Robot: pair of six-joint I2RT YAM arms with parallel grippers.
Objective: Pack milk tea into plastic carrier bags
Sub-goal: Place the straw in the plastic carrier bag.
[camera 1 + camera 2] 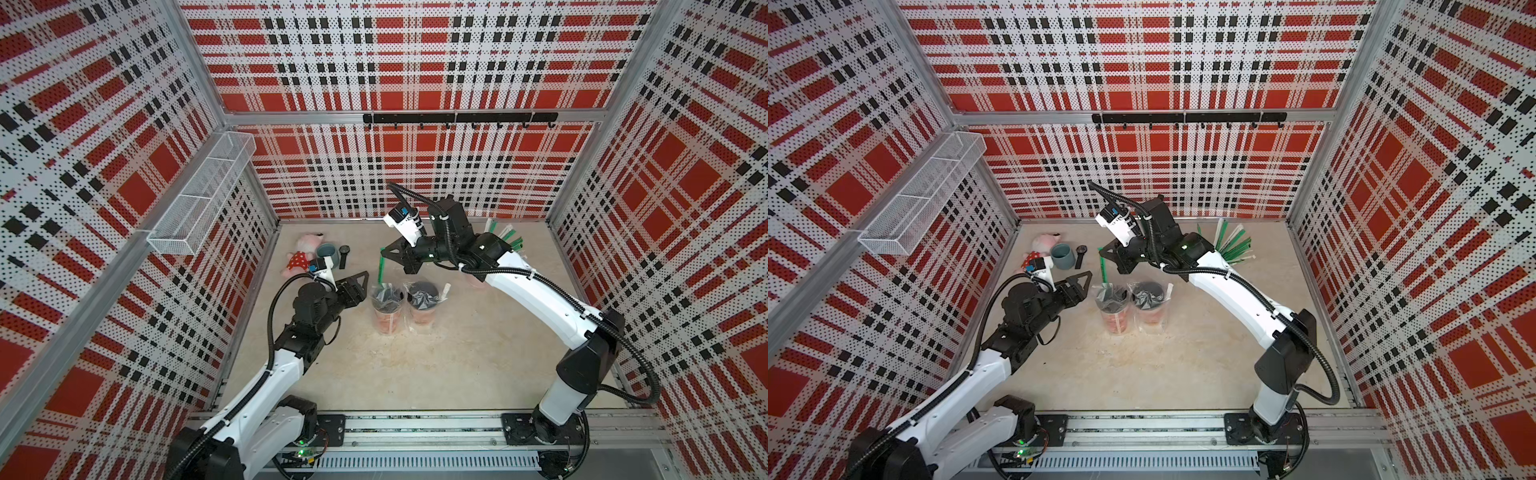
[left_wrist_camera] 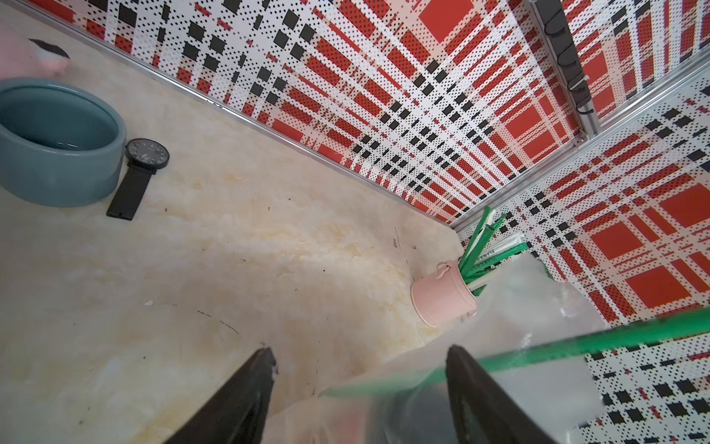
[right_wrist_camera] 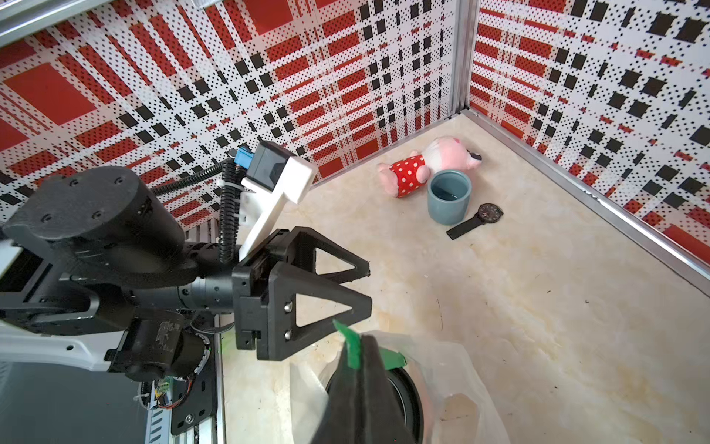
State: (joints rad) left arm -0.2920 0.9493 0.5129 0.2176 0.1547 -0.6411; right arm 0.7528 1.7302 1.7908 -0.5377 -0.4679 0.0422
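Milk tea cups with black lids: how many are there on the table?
2. Both stand side by side in the middle of the table, each in its own clear bag: the left cup, and the right cup close beside it. None seems hidden.

White-shelled arms (image 1: pixel 266 382) carry black joints (image 1: pixel 582 365), ribbed cables (image 3: pixel 226 207) and a triangular-framed left end effector (image 3: pixel 369 288).

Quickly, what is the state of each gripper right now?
Left gripper: open, gripping nothing.
Right gripper: shut on the green straw.
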